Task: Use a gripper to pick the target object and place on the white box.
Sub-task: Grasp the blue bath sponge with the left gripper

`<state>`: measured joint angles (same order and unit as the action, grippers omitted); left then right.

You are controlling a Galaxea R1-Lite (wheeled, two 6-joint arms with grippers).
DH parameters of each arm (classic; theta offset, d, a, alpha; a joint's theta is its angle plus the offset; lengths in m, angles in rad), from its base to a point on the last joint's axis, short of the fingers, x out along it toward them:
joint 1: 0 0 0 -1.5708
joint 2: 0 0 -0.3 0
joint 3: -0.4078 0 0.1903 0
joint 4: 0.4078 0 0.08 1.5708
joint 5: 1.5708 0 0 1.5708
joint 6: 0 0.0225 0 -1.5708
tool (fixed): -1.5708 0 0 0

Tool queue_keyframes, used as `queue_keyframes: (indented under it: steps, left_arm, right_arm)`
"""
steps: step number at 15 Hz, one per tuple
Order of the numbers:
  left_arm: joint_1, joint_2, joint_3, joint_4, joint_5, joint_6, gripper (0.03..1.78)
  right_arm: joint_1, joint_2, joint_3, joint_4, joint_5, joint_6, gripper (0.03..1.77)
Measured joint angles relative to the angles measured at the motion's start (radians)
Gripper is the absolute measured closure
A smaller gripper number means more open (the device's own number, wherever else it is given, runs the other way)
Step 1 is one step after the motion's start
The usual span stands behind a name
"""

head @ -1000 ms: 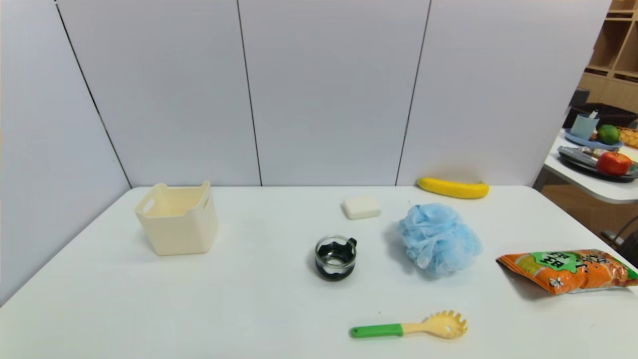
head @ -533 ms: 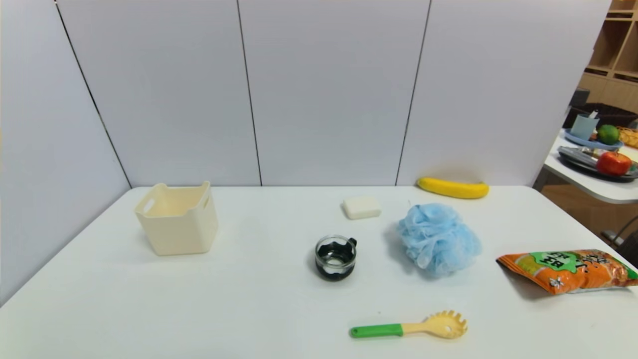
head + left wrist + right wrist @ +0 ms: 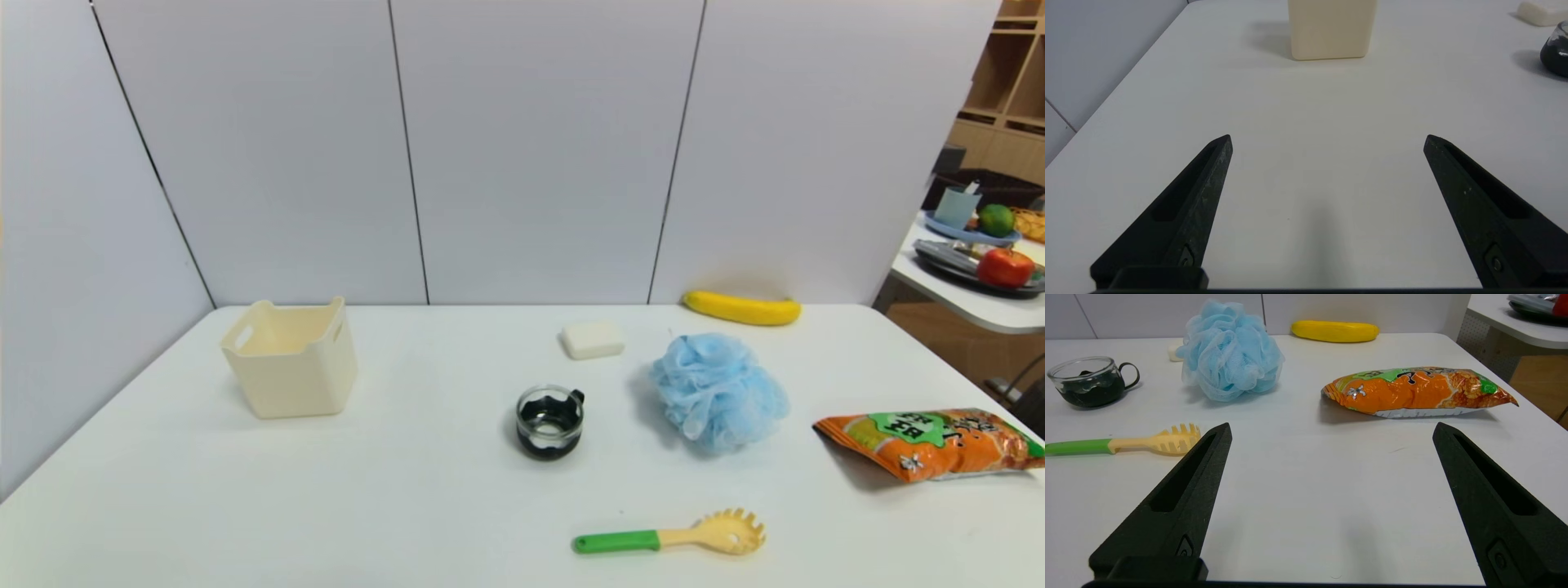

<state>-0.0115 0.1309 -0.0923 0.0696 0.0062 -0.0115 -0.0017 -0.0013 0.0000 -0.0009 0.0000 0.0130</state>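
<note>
1. Pouf-wise, going from the left: the white box is sitting on the bench, far left.
2. Left gripper is hovering before it, jaws spread wide, holding nothing.
3. The blue pouf is lying right of centre, beside the glass cup.
4. Right gripper is hanging near it, jaws gaping, empty.

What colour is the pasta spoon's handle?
Green handle, cream-yellow head; clearest in the head view.
</note>
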Motion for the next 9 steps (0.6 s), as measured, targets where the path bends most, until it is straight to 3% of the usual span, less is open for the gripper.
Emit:
queue_keyframes:
  steps: [3, 9]
  left_arm:
    - [-0.024, 0.153, -0.124, 0.048, -0.009, 0.074, 0.12]
    - [-0.160, 0.553, -0.338, 0.073, -0.041, 0.284, 0.12]
  right_arm:
    - [0.000, 0.000, 0.000, 0.000, 0.000, 0.000, 0.10]
    - [0.000, 0.000, 0.000, 0.000, 0.000, 0.000, 0.10]
